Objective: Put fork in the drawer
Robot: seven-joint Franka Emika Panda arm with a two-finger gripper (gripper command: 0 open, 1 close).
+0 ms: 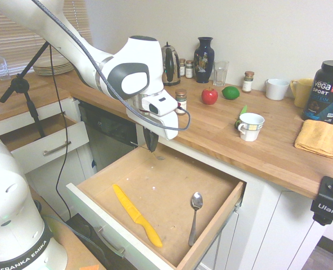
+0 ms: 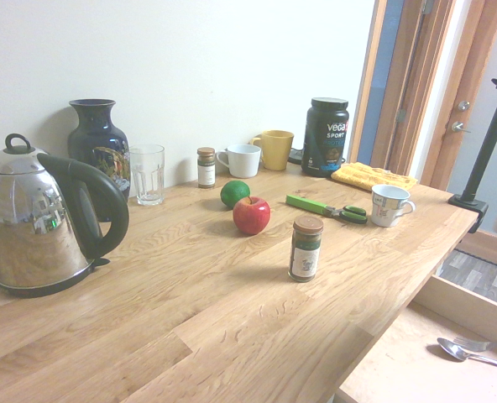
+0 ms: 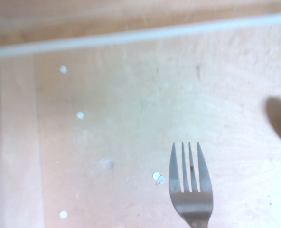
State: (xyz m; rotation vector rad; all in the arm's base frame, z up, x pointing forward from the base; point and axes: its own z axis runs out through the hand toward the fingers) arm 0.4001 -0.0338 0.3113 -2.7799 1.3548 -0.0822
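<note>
The large drawer (image 1: 155,185) stands pulled out under the wooden counter, its brown bottom bare in the middle. My gripper (image 1: 151,145) hangs over the drawer's back part, close to the counter edge, shut on the fork (image 1: 157,155). Only a thin silver sliver of the fork shows below the dark fingers there. In the wrist view the fork's (image 3: 190,190) tines stand out sharply above the drawer bottom (image 3: 131,133). The drawer's floor also shows at the lower right of the second exterior view (image 2: 400,369).
A yellow plastic knife (image 1: 136,216) and a silver spoon (image 1: 194,216) lie in the drawer's front half; the spoon (image 2: 475,353) shows again. A smaller drawer (image 1: 43,143) is open to the left. On the counter stand a mug (image 1: 250,126), apple (image 1: 209,96), spice jar (image 1: 181,100) and kettle (image 2: 39,222).
</note>
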